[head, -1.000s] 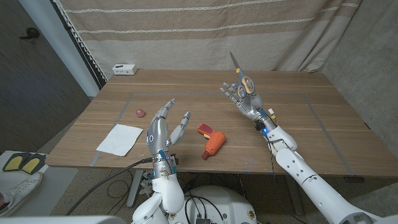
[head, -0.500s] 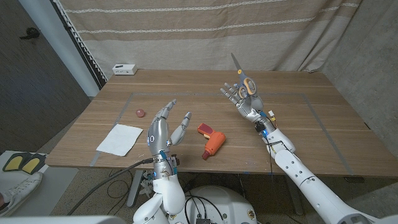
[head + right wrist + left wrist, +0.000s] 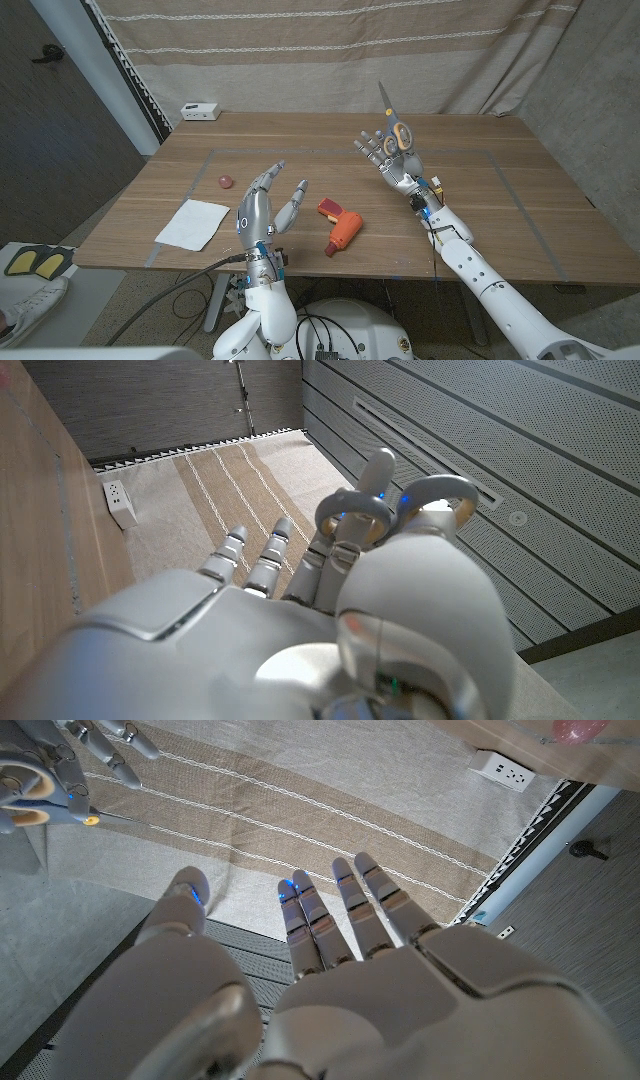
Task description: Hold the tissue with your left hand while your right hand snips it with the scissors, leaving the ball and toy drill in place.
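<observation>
While the right hand (image 3: pixel 388 155) holds scissors (image 3: pixel 392 124) (orange-handled), the tissue (image 3: pixel 192 223) lies flat.

A wooden table (image 3: pixel 330 150) with faint taped lines across its top carries everything. A white tissue (image 3: pixel 193 222) lies flat near the left front edge (one corner almost at the edge). A small pink ball (image 3: pixel 225 181) sits beyond it, further from the front. An orange and red toy drill (image 3: pixel 339 226) lies on its side near the front, around the middle. A small white box (image 3: pixel 200 111) rests at the far left corner.
</observation>
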